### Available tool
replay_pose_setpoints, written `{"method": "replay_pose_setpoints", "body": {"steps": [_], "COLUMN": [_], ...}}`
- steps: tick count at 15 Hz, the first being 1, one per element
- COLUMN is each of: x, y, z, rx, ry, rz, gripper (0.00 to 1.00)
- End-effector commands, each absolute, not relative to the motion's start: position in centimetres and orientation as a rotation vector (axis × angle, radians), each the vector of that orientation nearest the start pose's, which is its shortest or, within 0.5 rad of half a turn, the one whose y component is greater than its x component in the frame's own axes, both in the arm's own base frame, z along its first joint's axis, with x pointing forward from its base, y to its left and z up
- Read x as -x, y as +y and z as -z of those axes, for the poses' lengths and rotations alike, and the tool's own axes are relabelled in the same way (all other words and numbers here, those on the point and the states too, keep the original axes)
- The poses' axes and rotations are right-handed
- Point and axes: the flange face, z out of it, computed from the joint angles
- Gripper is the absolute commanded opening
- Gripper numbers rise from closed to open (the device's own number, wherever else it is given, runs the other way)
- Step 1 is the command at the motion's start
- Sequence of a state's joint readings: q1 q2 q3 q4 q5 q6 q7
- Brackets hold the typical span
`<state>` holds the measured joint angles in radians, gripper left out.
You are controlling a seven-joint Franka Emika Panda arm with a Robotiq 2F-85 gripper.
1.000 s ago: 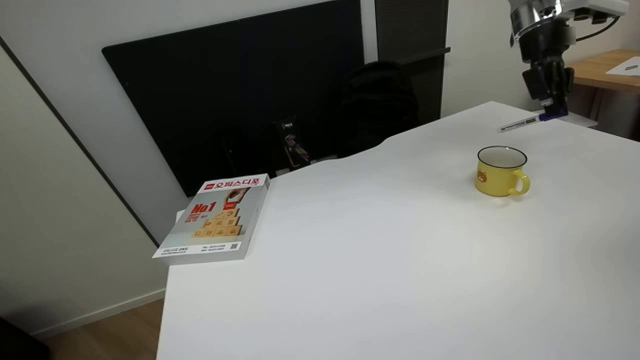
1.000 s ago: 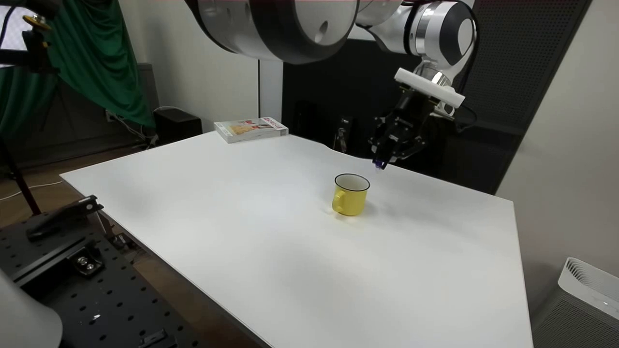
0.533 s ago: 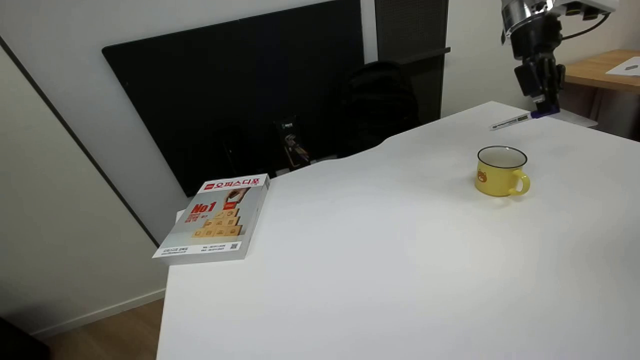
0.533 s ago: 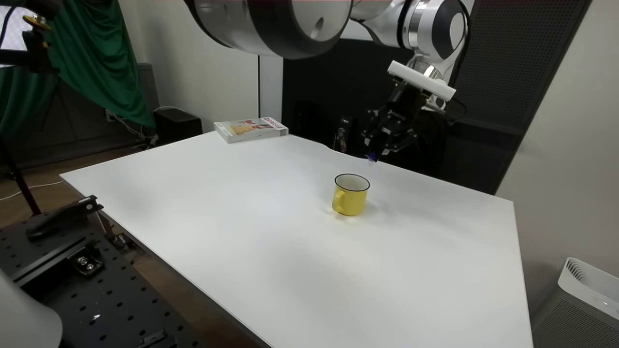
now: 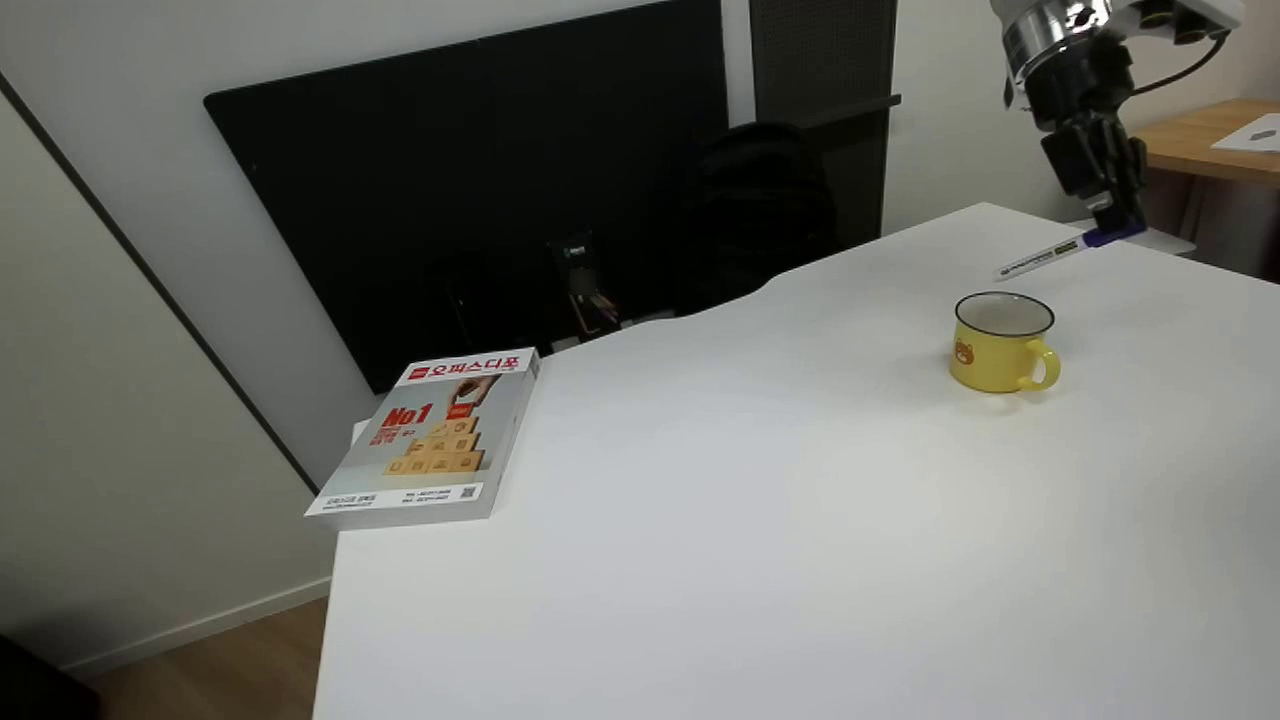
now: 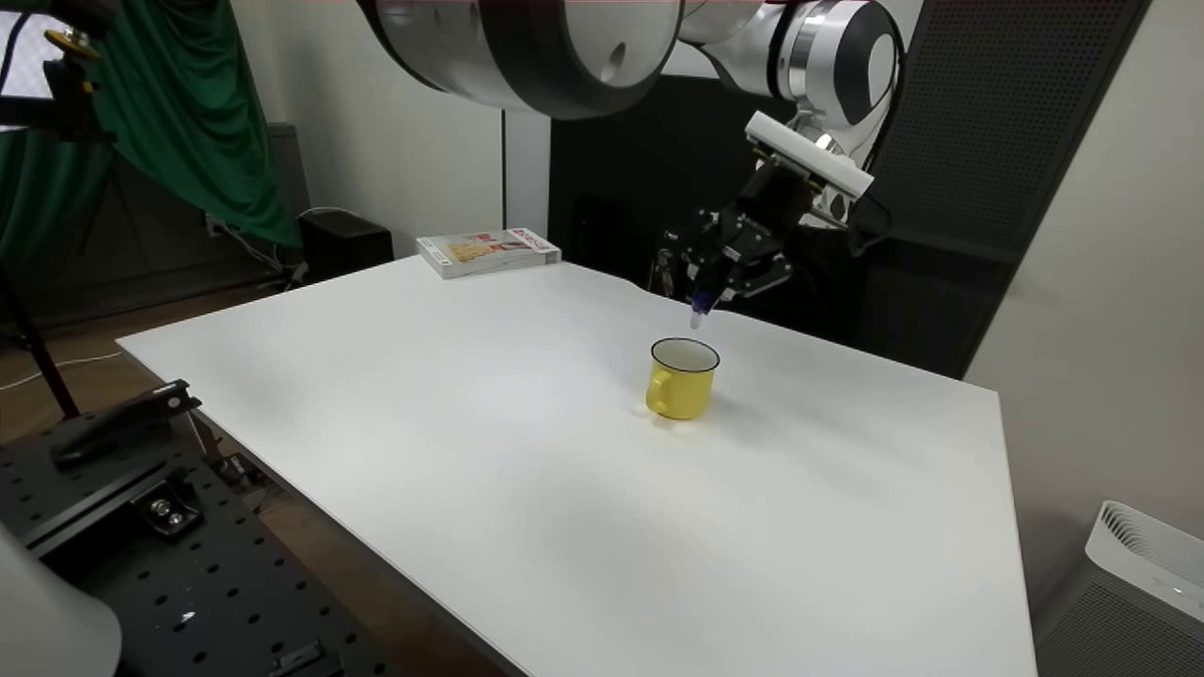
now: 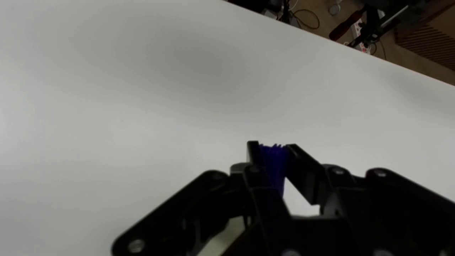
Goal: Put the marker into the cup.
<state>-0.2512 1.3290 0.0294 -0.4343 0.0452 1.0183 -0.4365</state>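
Observation:
The yellow cup (image 5: 988,362) stands upright on the white table, with a dark rim and a side handle; it also shows in an exterior view (image 6: 684,395). The marker (image 5: 1042,259) has a white body and a blue-purple cap. My gripper (image 5: 1118,218) is shut on the cap end and holds the marker in the air. The white end slants down to the left, a little above the cup's rim in that view. In an exterior view the marker tip (image 6: 695,321) points down just above the cup. In the wrist view only the blue cap (image 7: 275,163) shows between the fingers; the cup is out of view.
A thick red-and-white book (image 5: 430,430) lies at the far end of the white table (image 5: 700,560). A black panel (image 5: 480,180) stands behind the table. A white appliance (image 6: 1138,583) stands on the floor past the table's edge.
My gripper has carried the marker toward the cup, leftward in an exterior view. The marker's white end has tilted further down. The cup and book have not moved.

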Motion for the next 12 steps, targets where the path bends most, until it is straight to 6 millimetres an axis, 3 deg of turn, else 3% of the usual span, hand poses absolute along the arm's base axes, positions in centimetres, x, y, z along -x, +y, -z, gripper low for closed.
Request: {"method": "replay_pose_setpoints", "body": {"steps": [1, 12], "x": [-68.6, -67.4], "y": [-16.1, -16.8], "z": [-20.5, -16.7], "rx": [2.612, 2.573], "ry": [-0.265, -0.237], "rz": [-0.998, -1.078], "gripper": [0.06, 0.06]}}
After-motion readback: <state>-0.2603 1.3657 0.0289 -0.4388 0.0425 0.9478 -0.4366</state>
